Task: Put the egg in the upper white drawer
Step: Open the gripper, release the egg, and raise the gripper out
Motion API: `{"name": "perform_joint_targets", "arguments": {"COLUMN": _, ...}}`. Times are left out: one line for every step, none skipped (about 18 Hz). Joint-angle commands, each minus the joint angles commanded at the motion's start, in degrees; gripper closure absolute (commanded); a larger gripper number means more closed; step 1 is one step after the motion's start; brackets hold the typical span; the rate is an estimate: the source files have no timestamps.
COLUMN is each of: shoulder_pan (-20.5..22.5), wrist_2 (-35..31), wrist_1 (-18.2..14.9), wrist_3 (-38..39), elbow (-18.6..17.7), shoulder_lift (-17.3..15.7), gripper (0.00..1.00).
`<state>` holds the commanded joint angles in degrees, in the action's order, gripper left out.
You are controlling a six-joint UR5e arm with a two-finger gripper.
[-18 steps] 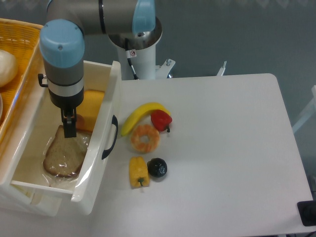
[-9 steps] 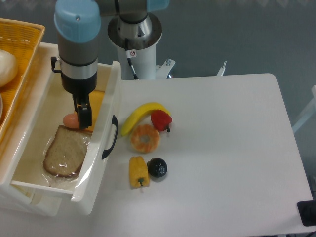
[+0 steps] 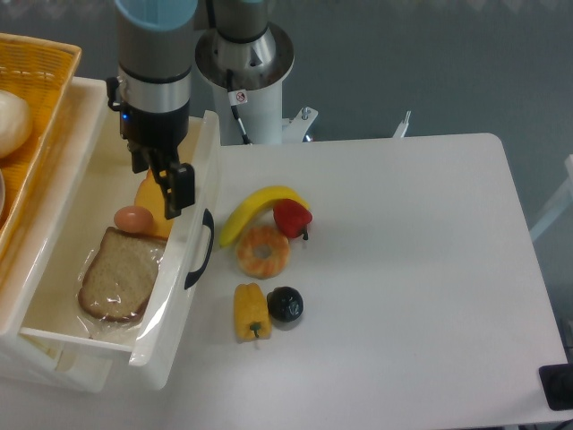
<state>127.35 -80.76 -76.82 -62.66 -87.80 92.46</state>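
Egg: lies in the upper white drawer, touching the bread slice, but it could still roll.
Gripper: above the drawer, holding nothing; it is spread.

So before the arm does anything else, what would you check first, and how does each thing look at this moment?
1. Egg inside the upper white drawer: ok, beside the bread slice.
2. Gripper clear of the egg: ok, apart, to its right.
3. Gripper empty: ok, nothing between the fingers.
4. Gripper clear of the drawer's front wall: cannot tell, they overlap in this view.
5. Banana and other items outside the drawer: ok.
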Motion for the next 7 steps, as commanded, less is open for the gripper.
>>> {"name": "perform_joint_targets", "arguments": {"shoulder_pan": 0.70, "wrist_2": -0.97, "wrist_1": 0.00, "wrist_3": -0.09, "elbow": 0.00, "shoulder_lift": -0.17, "gripper": 0.00}}
{"name": "perform_joint_targets", "arguments": {"shoulder_pan": 1.40, "wrist_2": -1.07, "wrist_1": 0.00, "wrist_3": -0.09, "elbow": 0.00, "shoulder_lift": -0.18, "gripper": 0.00}}
{"name": "perform_joint_targets", "arguments": {"shoulder_pan": 2.10, "wrist_2": -1.07, "wrist_1": 0.00, "wrist_3": -0.09, "elbow": 0.00, "shoulder_lift": -0.18, "gripper": 0.00}}
{"name": "perform_joint_targets", "arguments": {"shoulder_pan": 2.81, "wrist_2": -1.16, "wrist_1": -0.09, "wrist_3": -0.09, "elbow": 0.00, "shoulder_lift": -0.26, "gripper": 0.00}}
{"name": "perform_joint_targets", "arguments": {"shoulder_pan": 3.86, "wrist_2": -1.24, "wrist_1": -0.09, "wrist_3": -0.09, "elbow": 0.00, "shoulder_lift": -0.35, "gripper": 0.00}}
{"name": "perform_joint_targets", "arguments": {"shoulder_pan": 4.83, "wrist_2": -1.25, "wrist_1": -0.17, "wrist_3": -0.18, "elbow": 0.00, "shoulder_lift": -0.35, "gripper": 0.00}}
{"name": "perform_joint_targets", "arguments": {"shoulder_pan": 5.70, "wrist_2": -1.16, "wrist_1": -0.26, "wrist_3": -0.18, "elbow": -0.09, "shoulder_lift": -0.44, "gripper": 0.00}}
